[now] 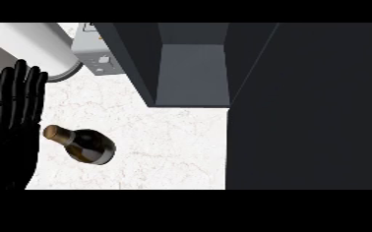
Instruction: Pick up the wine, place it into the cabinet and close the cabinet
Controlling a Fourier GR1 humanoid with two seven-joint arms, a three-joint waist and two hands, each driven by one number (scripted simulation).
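We see the wine upright nr the table's left edge, left hand beside it w/ fingers straight, holding nothing, cabinet open to receive it.

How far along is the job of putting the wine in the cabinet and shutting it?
Done: nothing moved, though the cabinet already stands open. In hand: nothing; the wine bottle is on the counter, and the left hand rests open at the left edge. Left: picking up, placing inside, closing the door.
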